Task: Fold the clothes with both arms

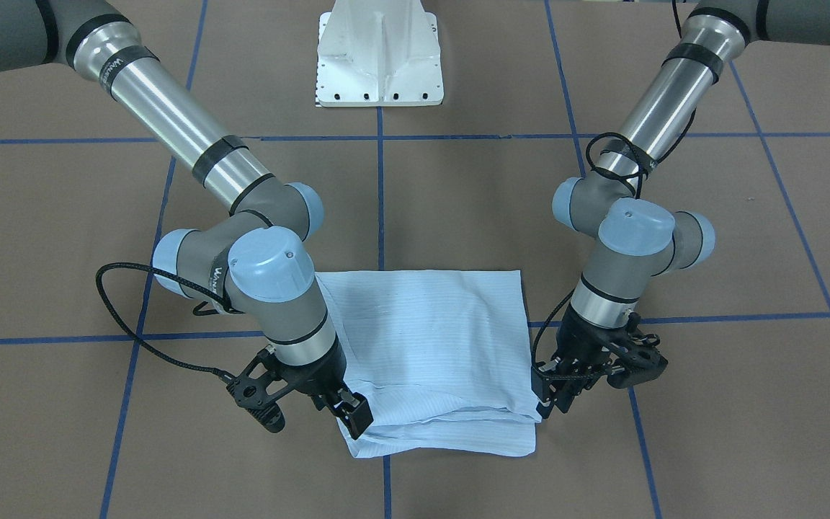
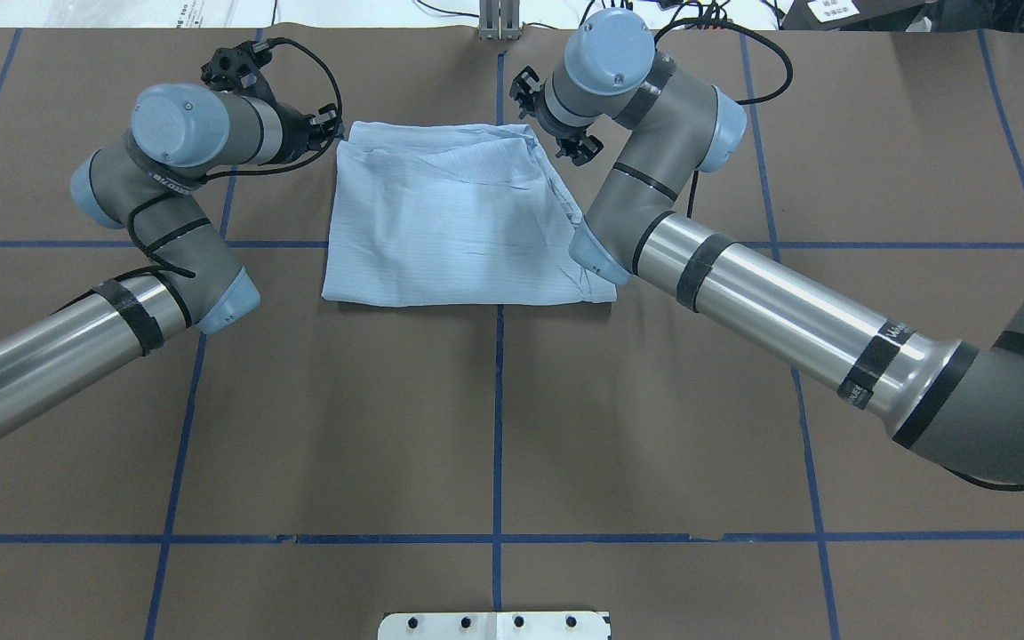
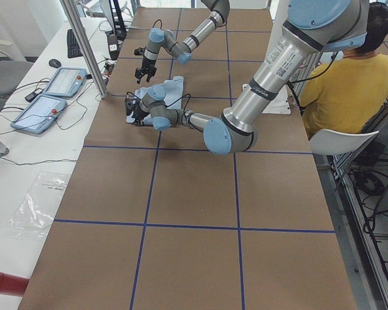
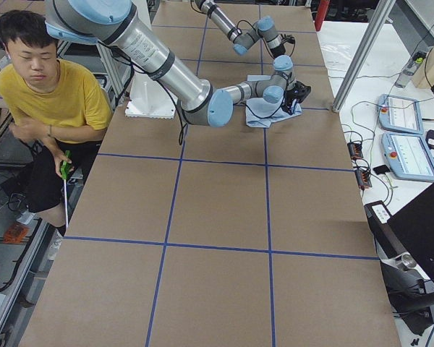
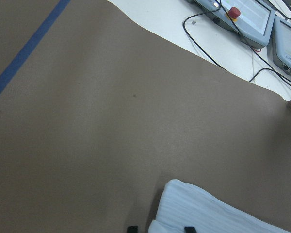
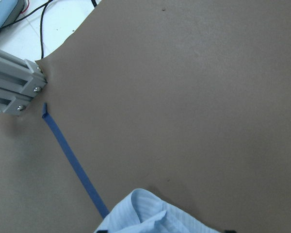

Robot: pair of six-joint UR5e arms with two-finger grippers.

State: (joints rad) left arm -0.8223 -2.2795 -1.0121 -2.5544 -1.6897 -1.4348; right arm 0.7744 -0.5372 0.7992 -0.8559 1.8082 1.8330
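Pale-blue fine-striped folded shirt (image 2: pixel 450 222) at the far centre of the brown table (image 2: pixel 494 427) is best pinched through every layer at both far corners, then lifted level together; right black two-finger gripper (image 1: pixel 352 420) gapes wide astride one corner, left black two-finger gripper (image 1: pixel 555 395) narrower, clamping unclear; long axis runs left-right; collar hidden, heading untold.

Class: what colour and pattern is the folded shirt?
The shirt is light blue with fine stripes, clearest in the front-facing view.
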